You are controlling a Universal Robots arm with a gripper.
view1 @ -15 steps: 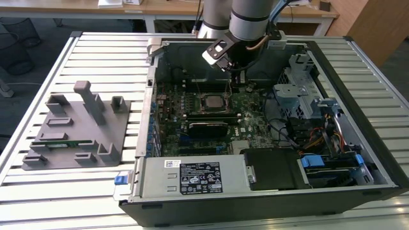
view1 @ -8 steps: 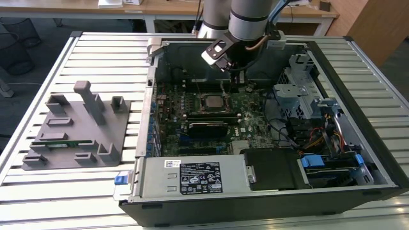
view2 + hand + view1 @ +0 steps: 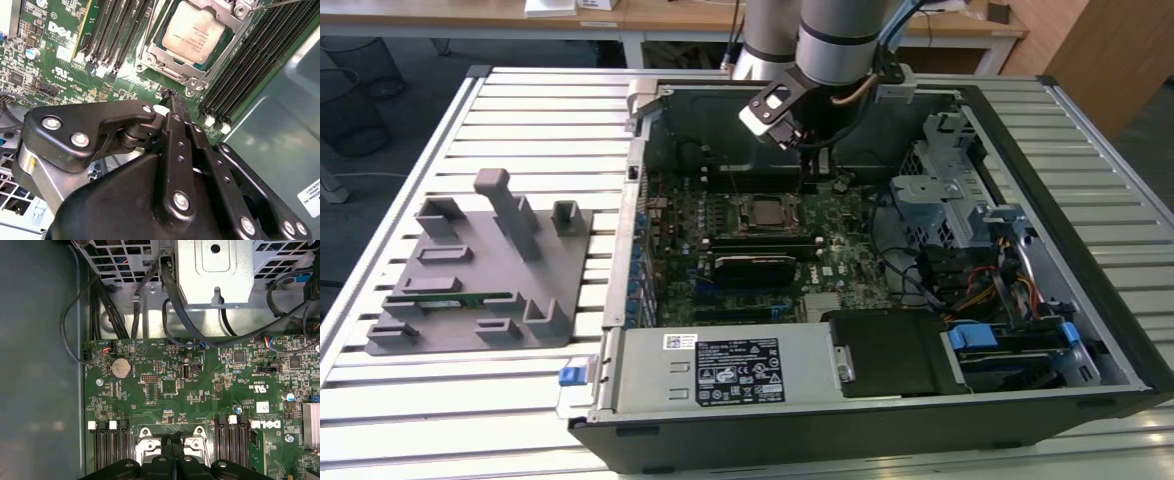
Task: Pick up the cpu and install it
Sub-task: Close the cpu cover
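Observation:
The cpu, a flat square chip with a silver-grey top, lies in the motherboard socket with a metal frame around it. In the exterior view the cpu sits mid-board inside the open computer case. My gripper hangs above the board just beside the socket, toward the metal drive cage. Its black fingers are pressed together with nothing between them. In the first wrist view my gripper points at the socket's edge.
A grey plastic tray holding a green memory stick lies on the slatted table at the exterior view's left. Memory slots flank the socket. A metal drive cage, black cables and the power supply crowd the case.

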